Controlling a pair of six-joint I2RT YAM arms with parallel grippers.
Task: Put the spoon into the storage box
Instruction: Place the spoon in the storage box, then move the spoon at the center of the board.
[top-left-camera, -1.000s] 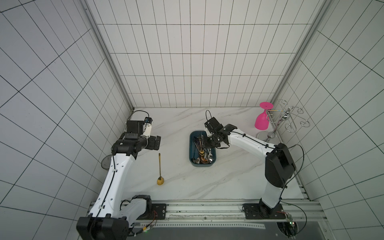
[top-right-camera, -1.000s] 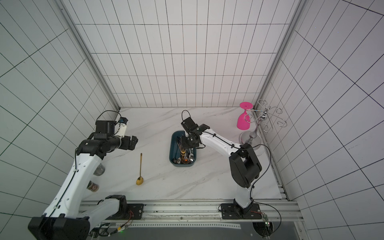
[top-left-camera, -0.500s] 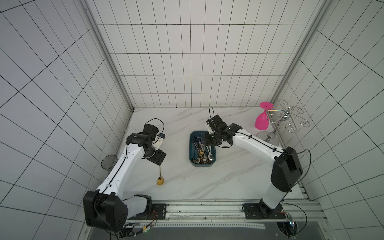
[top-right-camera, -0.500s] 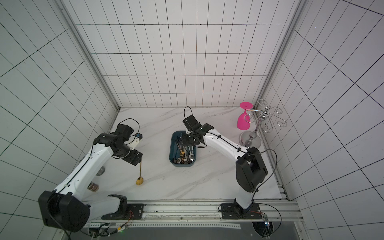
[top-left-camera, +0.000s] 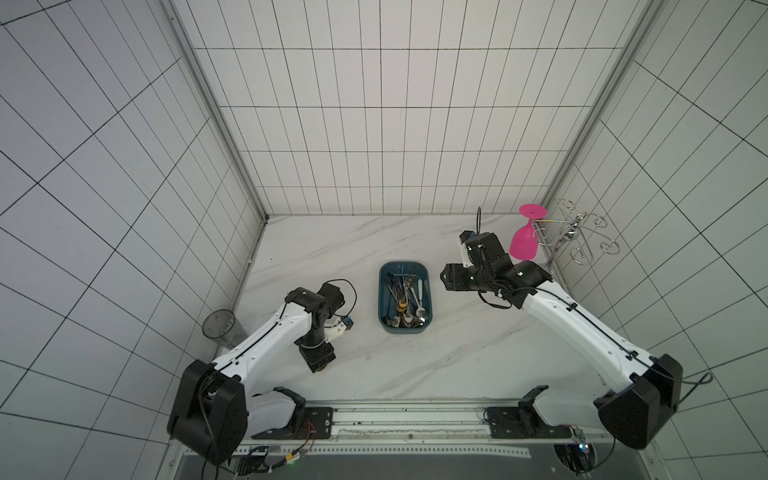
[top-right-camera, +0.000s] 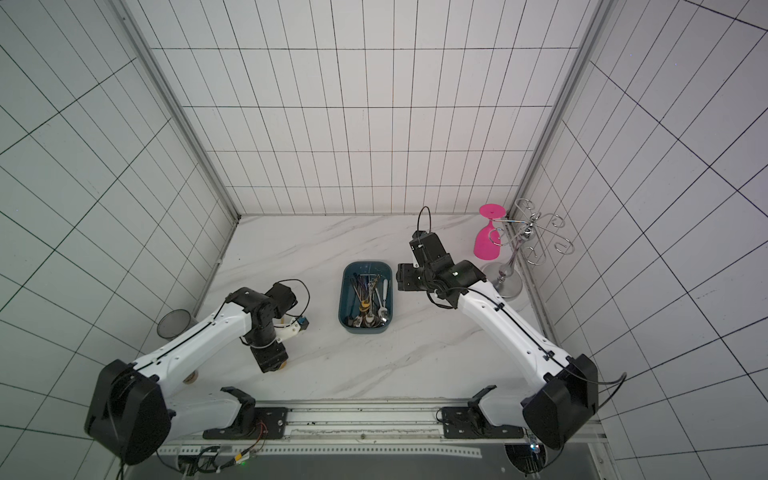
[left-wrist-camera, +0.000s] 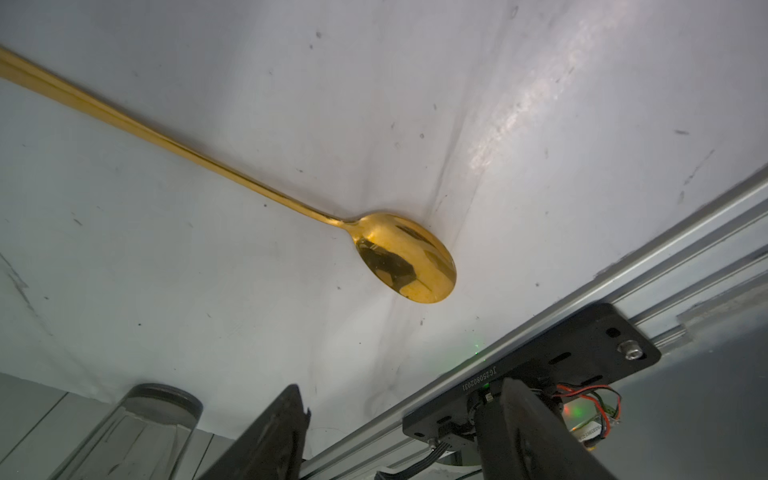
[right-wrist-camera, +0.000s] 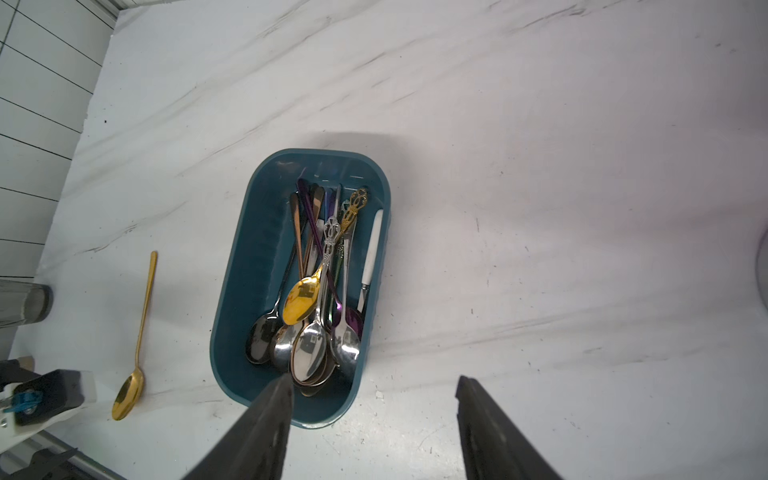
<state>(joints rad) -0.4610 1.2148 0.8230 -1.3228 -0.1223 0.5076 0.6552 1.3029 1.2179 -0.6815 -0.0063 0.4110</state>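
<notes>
**Right tool lets go and backs off; left tool drops to the loose spoon**

The left tool (left-wrist-camera: 401, 386) has swung down from its raised spot near the back of the tabletop within the last second. It now hangs low with its two dark fingers apart and nothing between them. They are open and grip nothing yet. Just beyond the fingertips, the gold long-handled metal spoon (left-wrist-camera: 405, 259) lies flat on the white marble-look tabletop (left-wrist-camera: 540, 104). Its bowl is the end nearer the tool, and its handle runs away from it. In both top views the tool body covers most of the spoon.

The right tool (right-wrist-camera: 374, 380) was shut over the box a second ago. It has since opened its fingers wide and pulled back to the box's right side, holding nothing.

The dark teal-blue plastic storage box (right-wrist-camera: 253, 249) sits mid-tabletop with a heap of mixed spoons (right-wrist-camera: 316, 345) inside. A small gold spoon with an ornate handle (right-wrist-camera: 301, 305) rests on top. We judge that to be what the right tool has just released.

One delivery looks finished, then, and the work passes to the left arm. The long spoon is well apart from the box on its left and is not yet gripped. It is thin and lies flat, so we expect the fingers to need a low, square pinch across the neck or handle, or it may skid away.
</notes>
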